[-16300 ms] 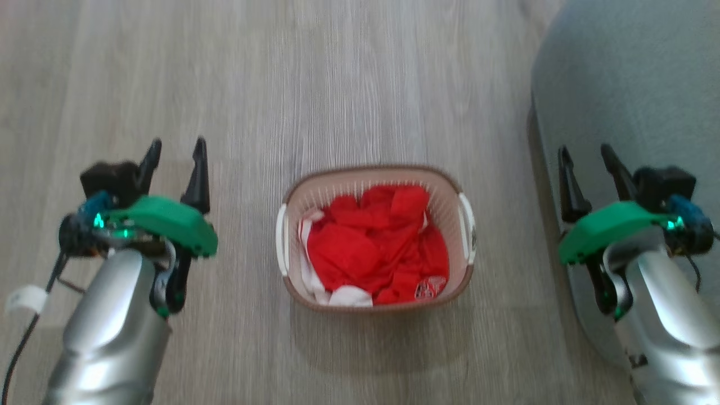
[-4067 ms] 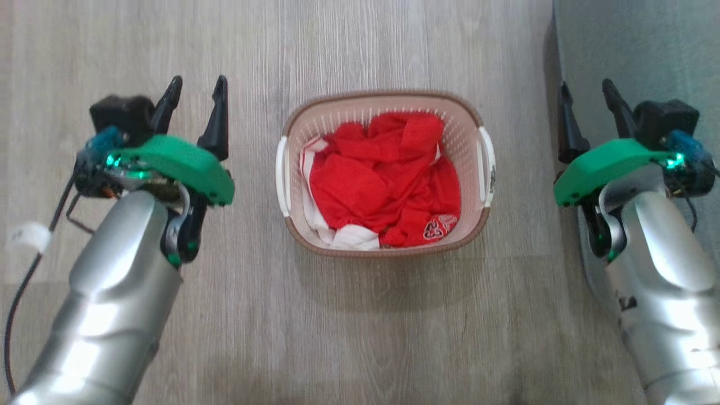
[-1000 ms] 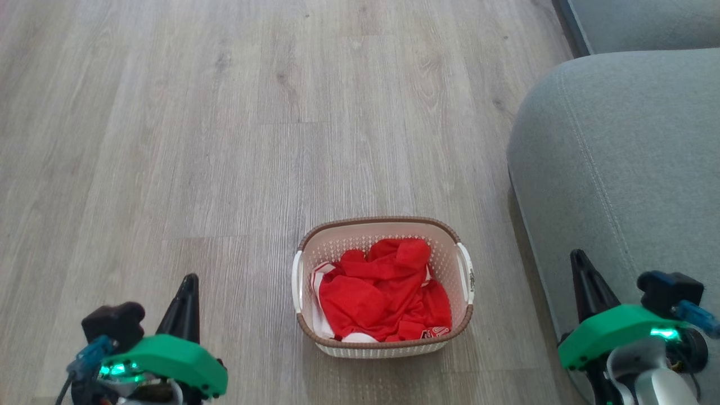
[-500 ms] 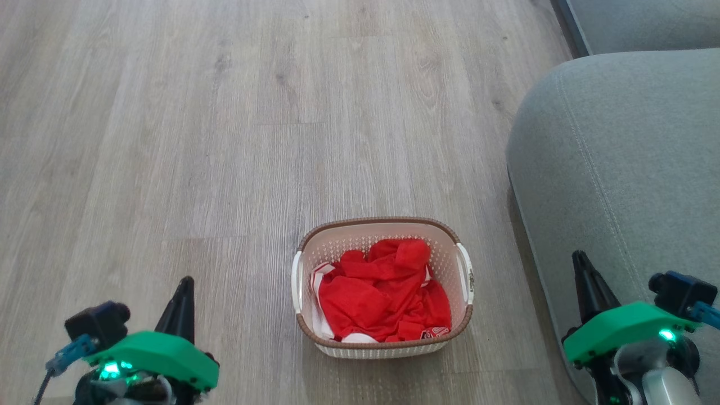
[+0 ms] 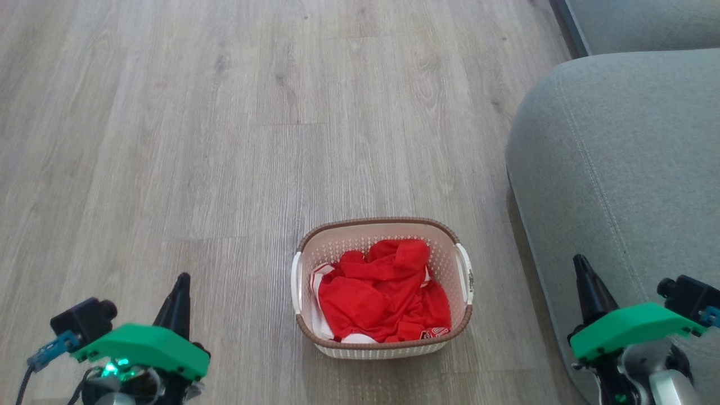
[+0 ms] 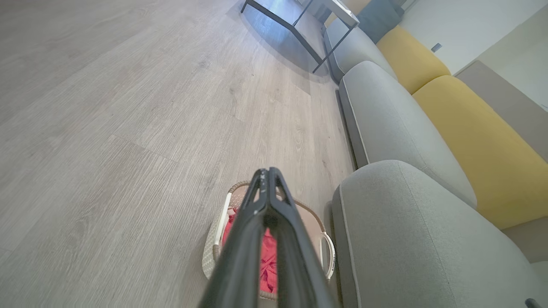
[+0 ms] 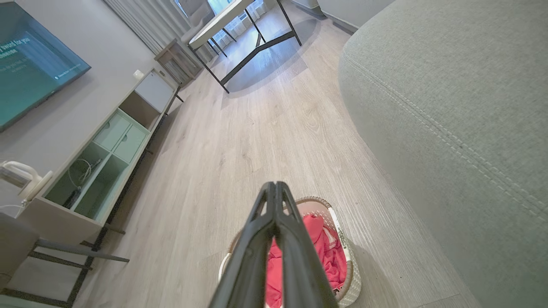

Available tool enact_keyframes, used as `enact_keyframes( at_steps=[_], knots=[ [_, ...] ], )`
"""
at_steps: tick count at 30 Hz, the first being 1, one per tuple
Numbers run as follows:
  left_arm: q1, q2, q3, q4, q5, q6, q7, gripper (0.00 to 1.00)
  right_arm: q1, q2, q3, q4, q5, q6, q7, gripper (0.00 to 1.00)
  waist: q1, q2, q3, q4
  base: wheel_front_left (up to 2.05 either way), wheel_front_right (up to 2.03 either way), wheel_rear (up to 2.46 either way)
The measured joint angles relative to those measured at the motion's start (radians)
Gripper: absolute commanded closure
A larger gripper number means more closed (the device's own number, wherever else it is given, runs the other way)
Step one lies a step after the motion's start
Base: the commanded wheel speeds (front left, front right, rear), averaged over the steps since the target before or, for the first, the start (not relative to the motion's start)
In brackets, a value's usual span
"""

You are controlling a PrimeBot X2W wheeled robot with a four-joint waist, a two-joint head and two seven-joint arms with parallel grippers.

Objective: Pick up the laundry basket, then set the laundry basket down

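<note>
— Arms first. Where are they?
— Your left gripper (image 5: 180,292) sits low at the lower left of the head view. It points up and away over the floor (image 5: 225,140), well to the left of the basket (image 5: 388,350). Your right gripper (image 5: 585,281) mirrors it at the lower right, its dark tip showing against the edge of the grey sofa (image 5: 619,169). Neither one touches the basket.
— Open or closed?
— Closed, both. In each wrist view your two fingers (image 6: 244,252) meet at the tips with nothing held between them.
— And the basket?
— It stands upright on the floor between your grippers, just beside the sofa's rounded end. Red clothes (image 5: 382,292) are heaped inside, with a little white cloth at the left and front.
— Give the count.
— One basket with two white handles, the left handle (image 5: 294,281) and the right handle (image 5: 466,274), one on each side. Two grippers, two fingers each. One heap of clothes. Your left wrist view shows two yellow cushions (image 6: 475,141) along the sofa's back. Your right wrist view shows one table (image 7: 220,20) on dark legs, and one screen (image 7: 30,55) on the wall above one low cabinet (image 7: 98,154).
</note>
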Motion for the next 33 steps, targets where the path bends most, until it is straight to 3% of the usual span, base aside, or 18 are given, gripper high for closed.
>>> enact_keyframes(
  at_steps=[33],
  knots=[
    [-0.041,-0.056,0.095,0.077,-0.318,-0.08,0.052,1.0,-0.023,0.0,-0.029,0.053,0.378,0.0,0.035,1.0,0.0,0.0,-0.004,-0.004,0.0,0.0,0.0]
  ],
)
